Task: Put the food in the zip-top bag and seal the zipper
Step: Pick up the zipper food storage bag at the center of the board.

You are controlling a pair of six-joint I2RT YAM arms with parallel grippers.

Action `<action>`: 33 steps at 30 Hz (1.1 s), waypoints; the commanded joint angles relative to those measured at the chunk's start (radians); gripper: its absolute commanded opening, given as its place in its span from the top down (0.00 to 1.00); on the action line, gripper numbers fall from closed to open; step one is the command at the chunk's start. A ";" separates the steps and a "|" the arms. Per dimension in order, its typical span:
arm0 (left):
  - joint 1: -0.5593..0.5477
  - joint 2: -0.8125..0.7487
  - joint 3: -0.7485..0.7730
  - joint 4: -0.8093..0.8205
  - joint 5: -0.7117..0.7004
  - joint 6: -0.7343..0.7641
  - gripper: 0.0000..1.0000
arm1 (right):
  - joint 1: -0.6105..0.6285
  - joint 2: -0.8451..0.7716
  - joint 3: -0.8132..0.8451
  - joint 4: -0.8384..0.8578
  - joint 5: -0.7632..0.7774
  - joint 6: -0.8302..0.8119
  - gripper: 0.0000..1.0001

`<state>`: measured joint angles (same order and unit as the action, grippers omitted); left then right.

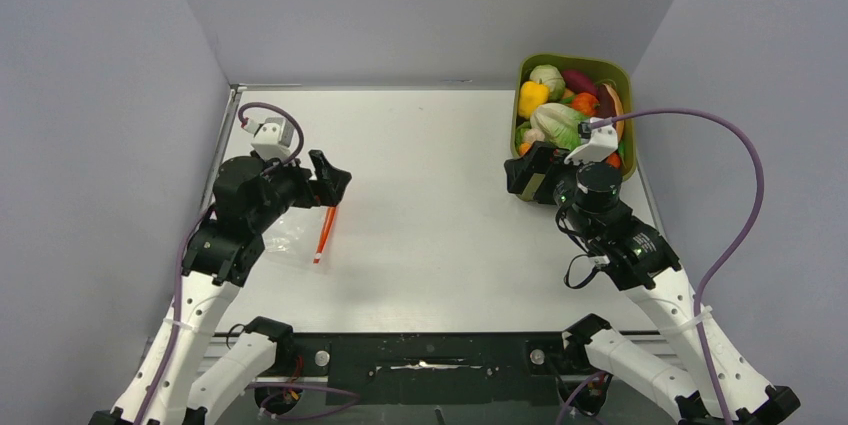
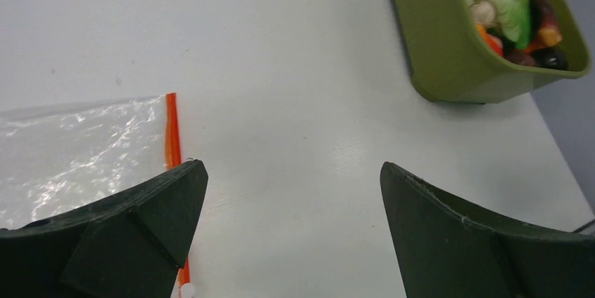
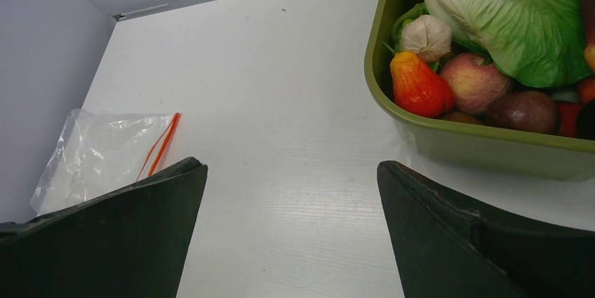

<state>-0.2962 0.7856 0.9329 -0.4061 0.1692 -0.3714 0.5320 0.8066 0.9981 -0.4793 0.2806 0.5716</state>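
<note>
The clear zip-top bag [image 1: 285, 237] lies flat at the table's left, its orange-red zipper [image 1: 325, 233] along the right edge. It also shows in the left wrist view [image 2: 77, 154] and the right wrist view [image 3: 98, 154]. The food [image 1: 560, 110] is piled in an olive-green tub [image 1: 615, 73] at the back right: a yellow pepper, cabbages, red and orange fruits, a purple one. My left gripper [image 1: 330, 183] is open and empty high above the zipper's far end [image 2: 171, 130]. My right gripper [image 1: 530, 173] is open and empty at the tub's near left corner [image 3: 484, 145].
Grey walls close in the white table on the left, back and right. The tub stands against the right wall. A black rail with the arm bases runs along the near edge [image 1: 430, 360].
</note>
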 commanded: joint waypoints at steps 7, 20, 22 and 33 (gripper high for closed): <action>-0.003 0.201 0.134 -0.198 -0.337 0.103 0.09 | 0.010 -0.030 0.003 0.079 -0.006 -0.045 0.02; -0.016 0.599 0.080 -0.137 -0.376 0.146 0.35 | 0.009 -0.045 -0.020 0.128 -0.040 -0.112 0.02; -0.018 0.637 0.079 -0.128 -0.370 0.148 0.37 | 0.009 -0.047 -0.029 0.144 -0.058 -0.110 0.02; -0.022 0.809 0.080 -0.108 -0.349 0.182 0.59 | 0.010 -0.062 -0.053 0.203 -0.082 -0.162 0.02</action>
<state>-0.3130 1.5570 0.9920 -0.5461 -0.1970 -0.2050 0.5320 0.7586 0.9466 -0.3790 0.2241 0.4500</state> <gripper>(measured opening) 0.426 0.974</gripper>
